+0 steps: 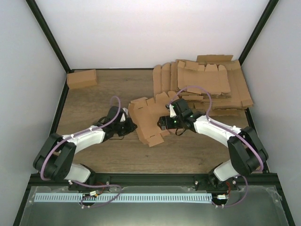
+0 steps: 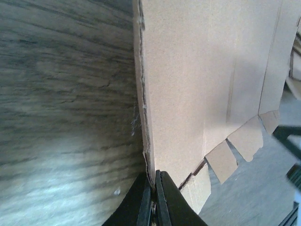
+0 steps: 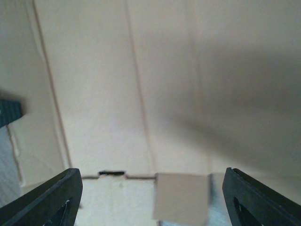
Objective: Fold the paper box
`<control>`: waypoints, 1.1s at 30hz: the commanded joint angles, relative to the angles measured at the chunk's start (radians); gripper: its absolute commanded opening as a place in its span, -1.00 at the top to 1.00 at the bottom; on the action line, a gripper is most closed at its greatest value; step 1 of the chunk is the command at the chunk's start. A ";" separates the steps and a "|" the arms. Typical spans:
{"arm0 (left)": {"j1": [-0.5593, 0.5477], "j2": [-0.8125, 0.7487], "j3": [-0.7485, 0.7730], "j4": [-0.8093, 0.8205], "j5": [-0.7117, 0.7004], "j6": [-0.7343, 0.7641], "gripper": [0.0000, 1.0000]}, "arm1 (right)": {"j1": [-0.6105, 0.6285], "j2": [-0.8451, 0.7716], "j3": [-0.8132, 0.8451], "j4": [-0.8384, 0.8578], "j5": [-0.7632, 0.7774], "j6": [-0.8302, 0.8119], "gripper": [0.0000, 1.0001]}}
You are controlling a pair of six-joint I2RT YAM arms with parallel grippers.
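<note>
A flat brown cardboard box blank (image 1: pixel 148 120) with cut tabs lies tilted in the middle of the wooden table. My left gripper (image 1: pixel 133 126) is shut on its left edge; in the left wrist view the black fingers (image 2: pixel 141 200) pinch the sheet's edge (image 2: pixel 197 84), which stands upright from the table. My right gripper (image 1: pixel 163 123) is open and close against the blank's right side. In the right wrist view its fingers (image 3: pixel 51 197) stand wide apart, with the blank's panel (image 3: pixel 155 94) and a small tab (image 3: pixel 181 195) filling the gap.
A pile of flat box blanks (image 1: pixel 207 82) lies at the back right. A folded brown box (image 1: pixel 82 78) stands at the back left corner. White walls and a black frame enclose the table.
</note>
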 commanded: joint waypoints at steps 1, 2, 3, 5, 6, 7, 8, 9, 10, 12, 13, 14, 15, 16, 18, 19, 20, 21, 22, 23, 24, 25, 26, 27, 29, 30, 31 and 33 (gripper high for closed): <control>0.021 -0.072 0.044 -0.238 0.014 0.137 0.92 | -0.019 -0.044 0.071 -0.094 0.128 -0.043 -0.70; 0.027 -0.085 0.051 -0.276 0.011 0.160 0.92 | -0.030 -0.053 0.073 -0.106 0.136 -0.048 -0.70; 0.035 -0.100 0.058 -0.314 0.009 0.188 0.92 | -0.047 -0.067 0.070 -0.112 0.133 -0.053 -0.70; 0.054 -0.127 0.073 -0.375 0.008 0.237 0.92 | -0.088 -0.094 0.062 -0.117 0.120 -0.058 -0.71; 0.061 -0.138 0.081 -0.403 0.008 0.256 0.92 | -0.111 -0.111 0.055 -0.119 0.112 -0.059 -0.71; 0.065 -0.145 0.089 -0.428 0.008 0.275 0.92 | -0.133 -0.134 0.047 -0.119 0.104 -0.060 -0.72; 0.067 -0.148 0.097 -0.450 0.009 0.293 0.92 | -0.154 -0.149 0.038 -0.118 0.094 -0.058 -0.73; 0.066 -0.150 0.103 -0.464 0.019 0.310 0.92 | -0.176 -0.165 0.031 -0.118 0.089 -0.051 -0.73; 0.068 -0.148 0.105 -0.471 0.038 0.327 0.92 | -0.194 -0.181 0.020 -0.115 0.081 -0.041 -0.74; 0.065 -0.143 0.101 -0.458 0.098 0.354 0.92 | -0.224 -0.209 -0.002 -0.103 0.047 -0.030 -0.74; 0.066 -0.138 0.094 -0.439 0.138 0.368 0.92 | -0.231 -0.219 -0.011 -0.097 0.027 -0.029 -0.74; 0.064 -0.133 0.087 -0.422 0.170 0.372 0.92 | -0.233 -0.227 -0.019 -0.090 0.004 -0.026 -0.74; 0.062 -0.128 0.083 -0.403 0.200 0.375 0.92 | -0.234 -0.229 -0.026 -0.086 -0.018 -0.025 -0.74; 0.060 -0.121 0.080 -0.388 0.225 0.375 0.92 | -0.233 -0.228 -0.031 -0.081 -0.047 -0.022 -0.74; 0.049 -0.110 0.082 -0.367 0.244 0.376 0.92 | -0.233 -0.222 -0.044 -0.070 -0.104 -0.020 -0.74; 0.040 -0.106 0.088 -0.363 0.246 0.381 0.92 | -0.234 -0.219 -0.049 -0.065 -0.128 -0.018 -0.74; 0.030 -0.104 0.098 -0.364 0.244 0.386 0.92 | -0.234 -0.216 -0.055 -0.060 -0.141 -0.015 -0.74; 0.019 -0.102 0.109 -0.369 0.240 0.394 0.92 | -0.233 -0.216 -0.065 -0.055 -0.154 -0.014 -0.74; 0.010 -0.098 0.121 -0.377 0.235 0.401 0.92 | -0.234 -0.217 -0.071 -0.049 -0.167 -0.010 -0.74; 0.002 -0.094 0.132 -0.386 0.229 0.412 0.92 | -0.233 -0.217 -0.080 -0.042 -0.182 -0.007 -0.74; -0.012 -0.087 0.144 -0.394 0.223 0.420 0.92 | -0.233 -0.218 -0.089 -0.034 -0.209 -0.003 -0.74; -0.023 -0.081 0.154 -0.400 0.220 0.431 0.92 | -0.232 -0.218 -0.099 -0.018 -0.230 0.003 -0.74; -0.034 -0.072 0.163 -0.403 0.219 0.436 0.92 | -0.234 -0.216 -0.111 -0.004 -0.254 0.010 -0.74; -0.047 -0.063 0.170 -0.402 0.216 0.441 0.92 | -0.233 -0.212 -0.122 0.010 -0.280 0.018 -0.74; -0.073 -0.044 0.185 -0.397 0.201 0.446 0.92 | -0.233 -0.208 -0.146 0.038 -0.323 0.033 -0.73; -0.086 -0.036 0.193 -0.396 0.183 0.445 0.92 | -0.233 -0.207 -0.155 0.048 -0.336 0.037 -0.72; -0.097 -0.031 0.197 -0.392 0.164 0.443 0.92 | -0.232 -0.206 -0.166 0.057 -0.346 0.042 -0.72; -0.114 -0.022 0.206 -0.380 0.138 0.439 0.92 | -0.231 -0.208 -0.183 0.064 -0.361 0.046 -0.69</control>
